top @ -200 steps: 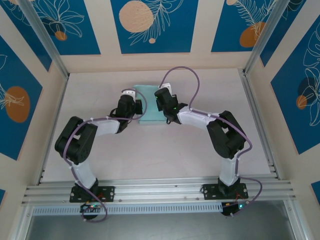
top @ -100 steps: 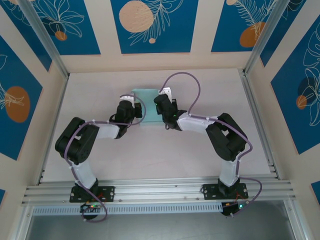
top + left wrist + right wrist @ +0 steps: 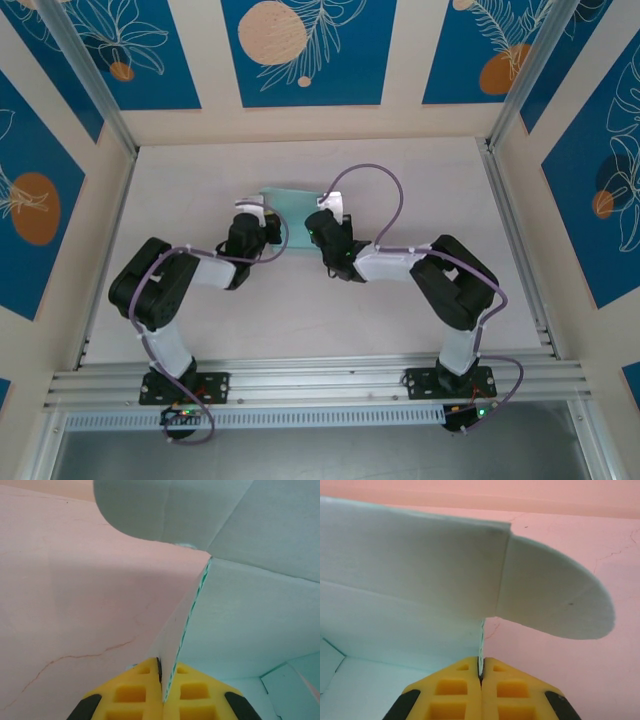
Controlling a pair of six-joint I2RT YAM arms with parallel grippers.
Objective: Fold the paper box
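Arms drawn back toward near edge; left end effector (image 3: 162,674), right end effector (image 3: 481,666) each pinching paper box (image 3: 292,200) wall.

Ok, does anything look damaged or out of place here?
The paper box looks intact, pinched at each side by the left gripper and right gripper. The only oddity is hairline cracks running across the table surface beside it.

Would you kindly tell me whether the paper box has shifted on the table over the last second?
Yes. In the top view the paper box has moved toward the arm bases: its far edge now lies farther from the back wall than before.
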